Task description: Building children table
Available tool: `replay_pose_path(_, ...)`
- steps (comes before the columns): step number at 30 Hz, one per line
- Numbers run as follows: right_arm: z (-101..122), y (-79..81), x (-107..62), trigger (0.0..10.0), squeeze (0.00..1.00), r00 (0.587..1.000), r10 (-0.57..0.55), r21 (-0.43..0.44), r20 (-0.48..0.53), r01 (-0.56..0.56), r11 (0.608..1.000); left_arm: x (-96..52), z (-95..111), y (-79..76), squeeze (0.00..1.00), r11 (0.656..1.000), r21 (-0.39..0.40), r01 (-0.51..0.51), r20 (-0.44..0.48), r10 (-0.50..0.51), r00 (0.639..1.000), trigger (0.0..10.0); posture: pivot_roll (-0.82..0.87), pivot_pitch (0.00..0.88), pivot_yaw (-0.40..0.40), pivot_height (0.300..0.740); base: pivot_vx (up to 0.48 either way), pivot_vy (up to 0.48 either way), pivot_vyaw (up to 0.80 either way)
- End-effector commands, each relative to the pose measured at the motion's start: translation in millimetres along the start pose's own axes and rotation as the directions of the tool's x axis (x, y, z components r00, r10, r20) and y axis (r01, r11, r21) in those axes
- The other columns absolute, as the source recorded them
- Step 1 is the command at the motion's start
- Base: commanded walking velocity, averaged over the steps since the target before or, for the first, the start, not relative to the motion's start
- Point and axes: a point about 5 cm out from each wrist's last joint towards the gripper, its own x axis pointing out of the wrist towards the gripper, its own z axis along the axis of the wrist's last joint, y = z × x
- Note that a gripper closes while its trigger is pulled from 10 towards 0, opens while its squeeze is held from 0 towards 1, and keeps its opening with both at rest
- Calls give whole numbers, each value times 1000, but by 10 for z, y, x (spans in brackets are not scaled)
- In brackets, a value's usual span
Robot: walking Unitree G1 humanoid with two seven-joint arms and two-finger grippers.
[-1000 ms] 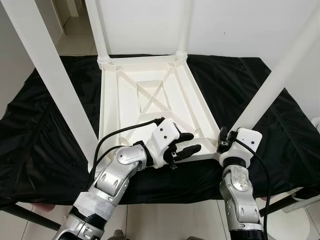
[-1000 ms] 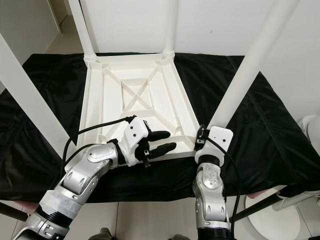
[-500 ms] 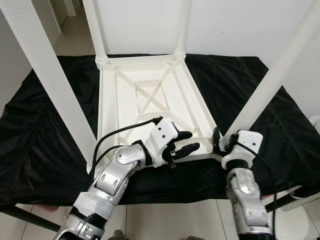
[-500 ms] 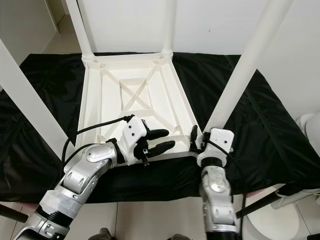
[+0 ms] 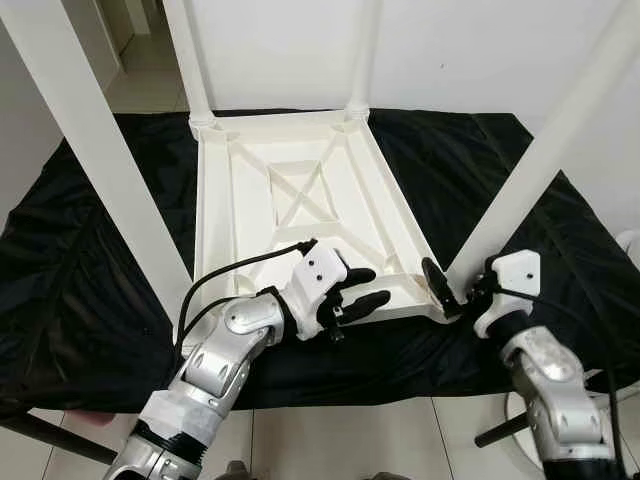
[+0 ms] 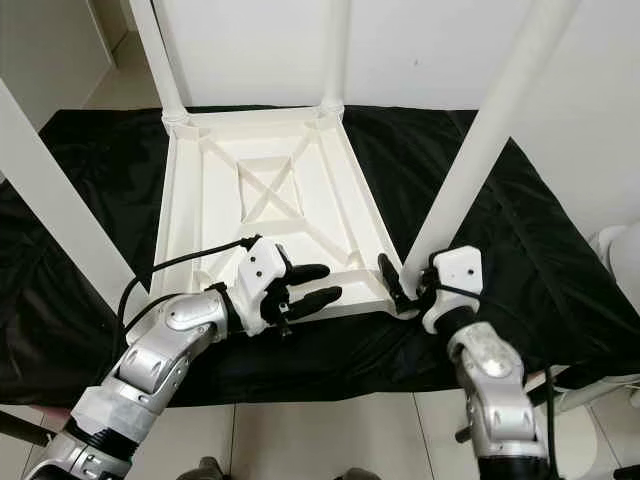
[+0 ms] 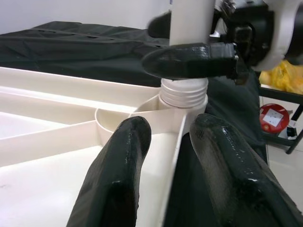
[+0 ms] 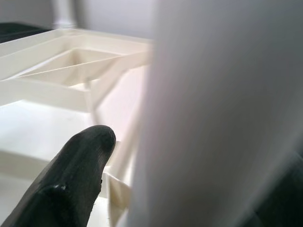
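left gripper (image 5: 355, 296): fingers spread apart, straddling the near rim of the upturned tabletop (image 5: 300, 215), one finger inside the tray-like underside and one outside; it likely pins the top down so it cannot slide or turn.
right gripper (image 5: 450, 295): one finger on each side of the near right leg (image 5: 540, 160) just above its threaded collar, holding the leg; probably placed low there to twist it home in the corner socket.
near left leg (image 5: 105, 150): stands upright in its corner socket, no gripper on it.
tabletop: lies underside up on the black cloth (image 5: 90, 260), ribs and cross brace showing, so the sockets face upward for the legs.
far legs: far left leg (image 5: 188, 60) and far right leg (image 5: 365, 55) stand in the back corners.
count: four legs, one tabletop, two grippers.
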Motion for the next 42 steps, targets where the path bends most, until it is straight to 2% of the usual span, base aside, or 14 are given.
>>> replay_pose_path(1, -53, 29, 11, 10000, 0, 999, 48, 14, -20, -48, 999, 7, 20, -46, 0, 999, 3, 38, 1, -38, 999, 10000, -1, 0, 3, 740, 0, 0, 0)
replay_pose_path(4, -79, -4, 29, 9333, 0, 997, 71, -10, -37, -72, 997, 15, 7, -63, 0, 999, 9, 45, -13, -45, 999, 10000, 3, 0, 0, 740, 0, 0, 0)
replay_pose_path(5, -94, -12, 30, 1686, 0, 996, 80, -12, -44, -80, 997, 20, 0, -69, 0, 999, 12, 48, -20, -48, 999, 10000, 7, 0, -4, 740, 0, 0, 0)
replay_pose_path(6, -94, -12, 30, 1686, 0, 996, 80, -12, -44, -80, 997, 20, 0, -69, 0, 999, 12, 48, -20, -48, 999, 10000, 7, 0, -4, 740, 0, 0, 0)
replay_pose_path(7, -111, -7, 23, 0, 0, 994, 95, 1, -49, -95, 996, 22, -4, -73, 0, 999, 13, 50, -24, -50, 998, 10000, 7, 0, -5, 740, 0, 0, 0)
replay_pose_path(13, -154, 24, -11, 0, 0, 991, 124, 38, -59, -122, 992, 29, -6, -77, 0, 999, 12, 53, -28, -52, 998, 10000, 4, 0, -5, 740, 0, 0, 0)
replay_pose_path(21, -199, 125, -84, 0, 0, 999, 34, 128, -20, -31, 991, 67, 9, -57, 0, 999, 23, 26, -16, -26, 1000, 10000, -3, 0, -6, 740, 0, 0, 0)
replay_pose_path(22, -210, 132, -77, 10000, 0, 999, -10, 121, -31, 14, 993, 68, 10, -56, 0, 999, 25, 26, -16, -25, 1000, 10000, -4, 0, -6, 740, 0, 0, 0)
replay_pose_path(27, -201, 159, -68, 10000, 0, 995, -92, 119, -33, 95, 988, 62, 7, -58, 0, 999, 26, 26, -16, -26, 1000, 10000, -7, 0, -4, 740, 0, 0, 0)
replay_pose_path(28, -226, 140, -60, 10000, 0, 974, -216, 107, -68, 222, 969, 55, 4, -64, 0, 999, 27, 28, -16, -28, 999, 10000, -6, 0, -5, 740, 0, 0, 0)
replay_pose_path(33, -230, 144, -63, 10000, 0, 939, -335, 99, -83, 342, 934, 45, 1, -68, 0, 999, 28, 31, -17, -31, 999, 10000, -6, 0, -5, 740, 0, 0, 0)
replay_pose_path(39, -221, 296, -22, 10000, 0, 835, -535, 136, -127, 549, 824, 42, -8, -69, 0, 999, 35, 34, -21, -33, 999, 10000, -2, 0, -8, 740, 0, 0, 0)
replay_pose_path(41, -244, 355, 5, 10000, 0, 761, -628, 140, -163, 648, 749, 41, -9, -63, 0, 999, 37, 33, -21, -32, 999, 10000, -1, 0, -11, 740, 0, 0, 0)
replay_pose_path(42, -244, 355, 5, 10000, 0, 761, -628, 140, -163, 648, 749, 41, -9, -63, 0, 999, 37, 33, -21, -32, 999, 10000, -1, 0, -11, 740, 0, 0, 0)
